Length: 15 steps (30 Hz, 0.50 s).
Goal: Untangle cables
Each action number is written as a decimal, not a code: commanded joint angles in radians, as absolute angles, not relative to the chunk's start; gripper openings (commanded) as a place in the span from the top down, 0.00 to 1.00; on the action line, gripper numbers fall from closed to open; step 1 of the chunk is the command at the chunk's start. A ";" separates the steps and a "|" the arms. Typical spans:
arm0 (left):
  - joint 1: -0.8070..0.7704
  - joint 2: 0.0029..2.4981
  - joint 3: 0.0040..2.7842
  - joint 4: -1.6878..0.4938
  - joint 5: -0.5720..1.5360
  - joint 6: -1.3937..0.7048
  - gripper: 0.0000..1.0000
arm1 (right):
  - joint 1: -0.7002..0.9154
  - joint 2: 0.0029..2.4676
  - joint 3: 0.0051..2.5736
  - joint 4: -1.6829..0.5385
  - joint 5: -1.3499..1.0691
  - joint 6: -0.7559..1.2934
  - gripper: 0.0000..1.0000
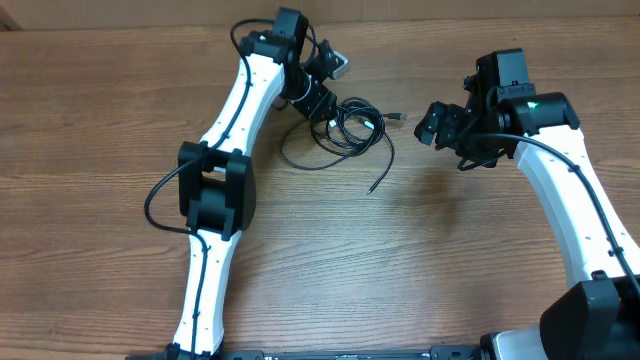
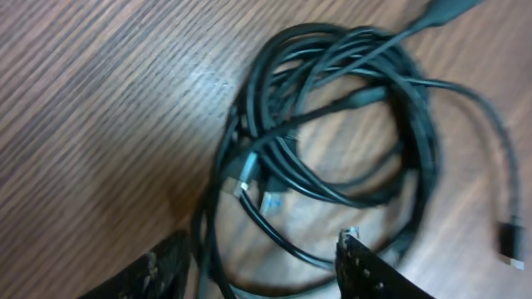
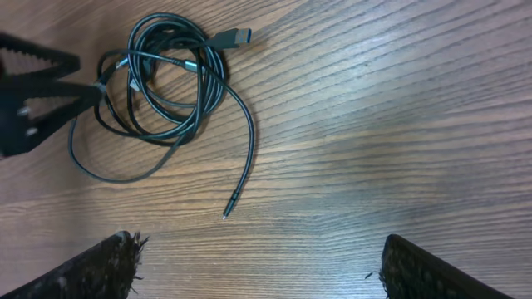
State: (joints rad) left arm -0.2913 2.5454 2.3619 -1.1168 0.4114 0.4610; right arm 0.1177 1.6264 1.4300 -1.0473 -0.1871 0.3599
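Observation:
The cables (image 1: 352, 128) lie as a loose black coil on the wooden table, with one free strand trailing toward me to its tip (image 1: 372, 188). My left gripper (image 1: 328, 115) stands at the coil's left edge. In the left wrist view the cables (image 2: 332, 124) fill the frame, and the left gripper (image 2: 262, 264) is open with a couple of strands running between its fingers, not pinched. My right gripper (image 1: 432, 128) hovers to the right of the coil, open and empty. The right wrist view shows the right gripper (image 3: 258, 266) wide apart over bare wood, with the cables (image 3: 166, 75) ahead of it.
A silver-blue USB plug (image 3: 237, 37) sticks out of the coil toward the right arm. The loose strand's tip (image 3: 229, 208) lies on bare wood between the coil and the right fingers. The left arm's own thick wire (image 1: 160, 195) loops beside its elbow.

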 commanded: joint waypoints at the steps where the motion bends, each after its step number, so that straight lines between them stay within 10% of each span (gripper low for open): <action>1: -0.295 2.581 2.357 -1.063 0.381 0.503 0.43 | 0.118 1.628 1.420 -1.044 -0.196 0.318 0.08; 15: -0.296 2.646 2.340 -0.946 0.385 0.517 0.62 | 0.118 1.629 1.420 -1.047 -0.197 0.309 0.08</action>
State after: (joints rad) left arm -0.2913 2.6190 2.3581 -0.9451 0.3843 0.5022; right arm 0.1177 1.6264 1.4300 -1.0481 -0.1875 0.3168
